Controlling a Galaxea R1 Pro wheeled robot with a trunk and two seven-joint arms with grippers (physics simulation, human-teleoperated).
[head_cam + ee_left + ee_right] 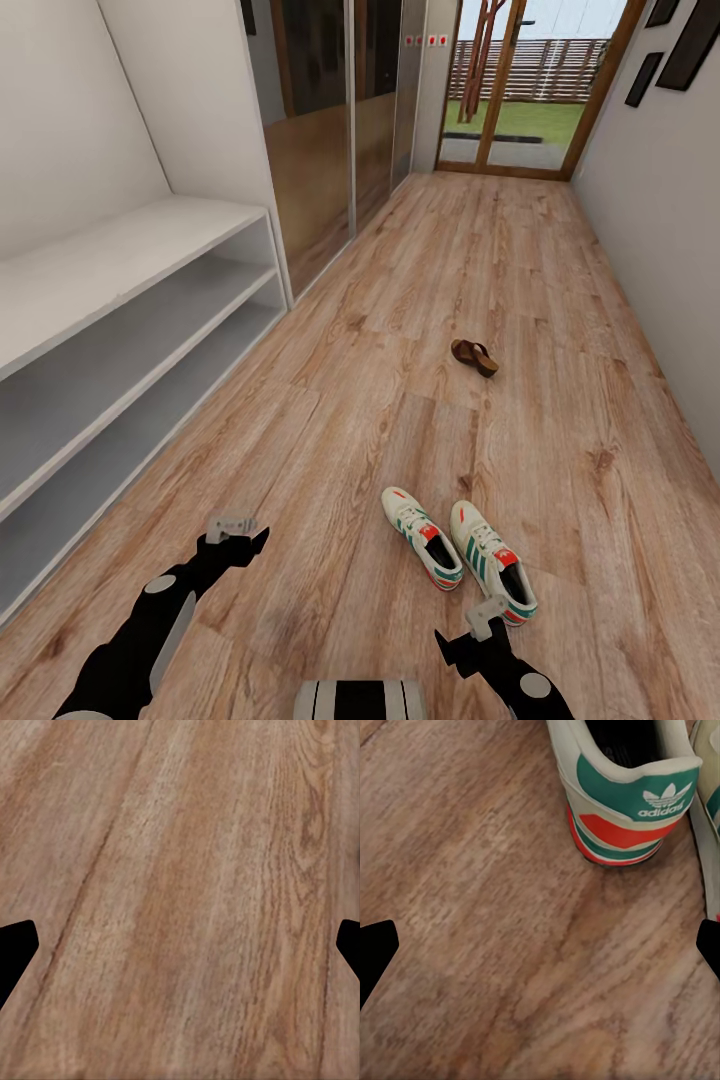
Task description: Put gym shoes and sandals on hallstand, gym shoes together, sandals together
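At your far left stands the white hallstand (130,300), its bench top and two open shelf rows running along the wall. Your left arm reaches forward and low over the wood-plank corridor floor (330,420), its left pincer (237,535) near the hallstand's base, pointing ahead. Its fingers (15,949) are spread wide with only floor between them, holding nothing. To the right, the two gym shoes lie side by side on the floor, toes pointing away from you: the left gym shoe (421,535) and the right gym shoe (492,572), close together. Farther off, one brown sandal (474,356) lies alone mid-corridor. Your right arm extends forward at the near right; its right pincer (478,628) is wide open and empty, just behind the left gym shoe's heel.
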